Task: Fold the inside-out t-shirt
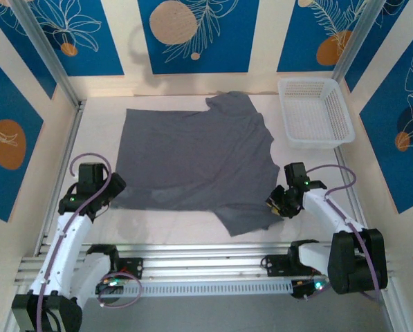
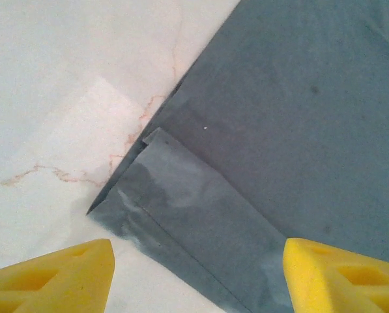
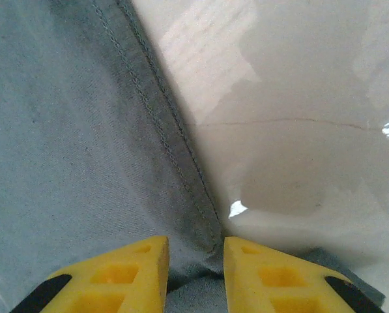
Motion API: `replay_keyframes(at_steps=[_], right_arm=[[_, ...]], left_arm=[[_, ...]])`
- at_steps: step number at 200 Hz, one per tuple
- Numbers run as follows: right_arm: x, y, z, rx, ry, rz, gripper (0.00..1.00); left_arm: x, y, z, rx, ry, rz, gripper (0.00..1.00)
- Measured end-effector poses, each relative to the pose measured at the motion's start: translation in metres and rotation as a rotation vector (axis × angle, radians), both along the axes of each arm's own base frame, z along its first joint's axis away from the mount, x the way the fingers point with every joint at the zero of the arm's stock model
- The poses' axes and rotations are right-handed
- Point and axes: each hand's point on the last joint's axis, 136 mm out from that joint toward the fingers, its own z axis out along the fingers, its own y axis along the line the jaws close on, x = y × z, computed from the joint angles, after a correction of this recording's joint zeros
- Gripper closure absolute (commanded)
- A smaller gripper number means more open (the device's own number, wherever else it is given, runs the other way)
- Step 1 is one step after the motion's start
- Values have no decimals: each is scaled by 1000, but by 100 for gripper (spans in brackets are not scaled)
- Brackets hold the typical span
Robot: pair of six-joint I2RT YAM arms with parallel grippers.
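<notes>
**Risks from this position**

- The right gripper (image 3: pixel 195 241) stands narrow, with the stitched hem of the plain dark grey short-sleeved cloth inside-out t-shirt (image 1: pixel 192 159) between its yellow fingertips (image 3: pixel 116 274). The cloth puckers in the gap, which reads as a pinch on the edge. The bite looks shallow. If the arm lifts fast, the hem may slide out, or only one layer may rise.
- The left gripper (image 2: pixel 197 244) is spread wide and holds nothing. The garment corner below it is turned over on itself. A closure here may catch only the turned flap, so the fold line would run skewed.
- If only one arm has a grip when they move, the soft cloth is likely to drag across the smooth white veined table (image 1: pixel 171 225) and wrinkle.

**Position of the garment relative to the grippers**

- The inside-out t-shirt lies spread flat on the table, mid-workspace. The white perforated plastic basket (image 1: pixel 315 142) sits just beyond its far right side.
- In the top view, the left gripper (image 1: pixel 108 188) is at the near left corner of the cloth. In its wrist view, that corner lies between the open fingers.
- The right gripper (image 1: pixel 279 203) is at the near right edge, beside the near sleeve.
</notes>
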Motion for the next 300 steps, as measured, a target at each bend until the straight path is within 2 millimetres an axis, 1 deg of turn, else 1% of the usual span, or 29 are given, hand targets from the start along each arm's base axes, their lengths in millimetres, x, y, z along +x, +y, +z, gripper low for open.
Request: replay_keyframes(at_steps=[25,32,36,47,58,64,85,108,124,139,168,181,201,227,275,300], right_arm=[[-3,3,-8,1,22,2,71],[-5,5,-11,-1,38,5,74],[-6,6,-13,-4,47,11,77],[-8,8,-17,-11,66,20,90],[-9,7,-19,-23,80,15,98],[-8,6,-18,-31,80,9,100],[-1,-2,-9,-64,48,-10,100],[11,-12,12,-73,-44,-60,100],[17,-15,23,-70,-99,-77,100],[18,-15,26,-67,-111,-79,100],[19,-13,27,-57,-117,-78,100],[21,-11,28,-43,-131,-82,100],[25,-9,34,-25,-164,-87,100],[26,-8,38,-17,-182,-87,100],[26,-7,38,-8,-183,-84,100],[26,-5,41,-1,-192,-83,100]], left_arm=[[-6,6,-5,12,34,46,28],[-7,8,-6,16,40,52,28],[-8,8,-7,18,44,57,27],[-10,9,-8,21,50,64,27],[-11,10,-8,21,55,72,27],[-12,10,-9,20,61,77,27],[-17,11,-15,9,97,95,28],[-25,11,-22,-2,140,116,30],[-30,9,-28,-13,177,123,31],[-36,5,-39,-32,223,115,31],[-50,-5,-68,-80,330,87,33],[-53,-7,-75,-87,353,83,34],[-49,-6,-82,-81,370,86,37],[-44,0,-92,-46,401,108,43],[-21,1,-112,-53,377,129,49],[-15,3,-119,-44,378,137,52]])
